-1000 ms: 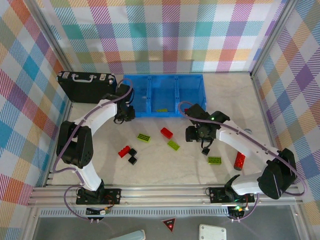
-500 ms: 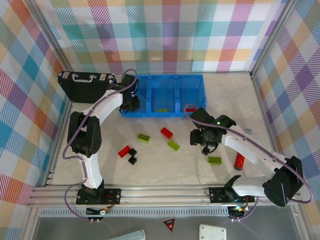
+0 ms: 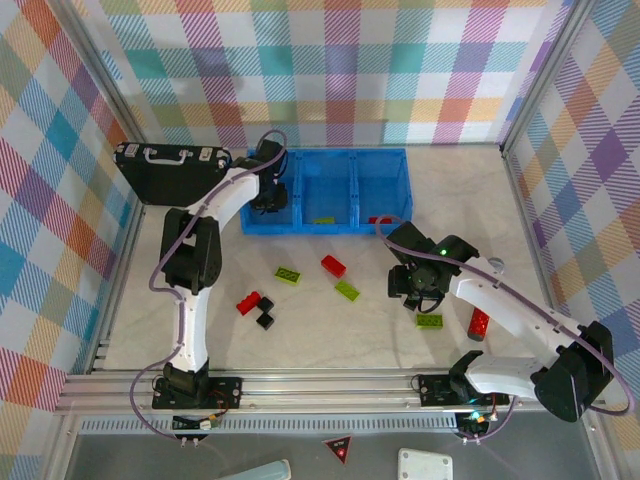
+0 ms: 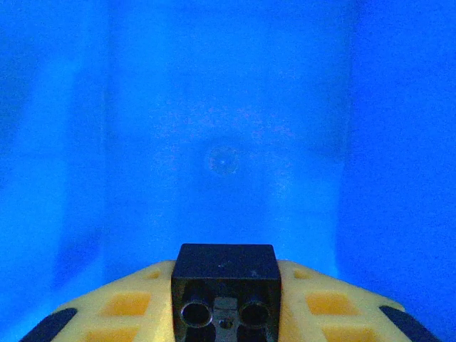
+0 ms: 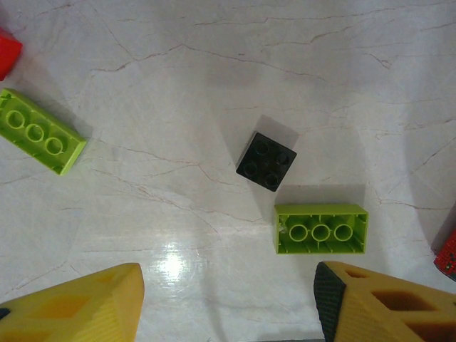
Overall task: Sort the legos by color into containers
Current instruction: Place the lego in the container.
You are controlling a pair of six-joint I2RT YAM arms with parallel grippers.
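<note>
L gripper [image 3: 272, 200] hangs over the left-hand compartment [image 3: 272, 180] of the blue bin [image 3: 330, 152], clamped on a black cube [image 4: 226, 267]. The wrist cam has the cube pinched between yellow pads [image 4: 306, 285], w/ blue floor straight below. R gripper [image 5: 228, 306] hovers over the table [image 5: 214, 71], jaws apart, nothing between them. A second black cube [image 5: 266, 161] and a lime brick [image 5: 321, 229] lie just ahead of it, close but not touching.

Step in hand, prob.: drop the cube in. To do it well:
- Aim for the centre of the compartment, away from the thin dividers.
- Get low before letting go, so the cube can't bounce over into the middle compartment [image 3: 328, 185], which holds a binned lime brick [image 3: 323, 220]. The right compartment [image 3: 383, 185] has a binned red brick [image 3: 380, 219].
- Open cleanly, then lift straight up.
- For R: come down square on one piece w/o nudging its neighbour.

Materials, big to small:
- Table: pale marble-look top, smooth, slight glare.
- Bin: bright blue rigid plastic, rectangular, slick floor w/ a small round moulding mark [image 4: 223, 159].
- Pads: yellow, w/ square recesses.
- Bricks: hard glossy plastic, rectangular. The lime brick shows three round tubes inside a thin wall, so likely upside down.
- Cubes: tiny, black. The one on the table has four studs up. The held one shows two round holes toward the cam.
</note>
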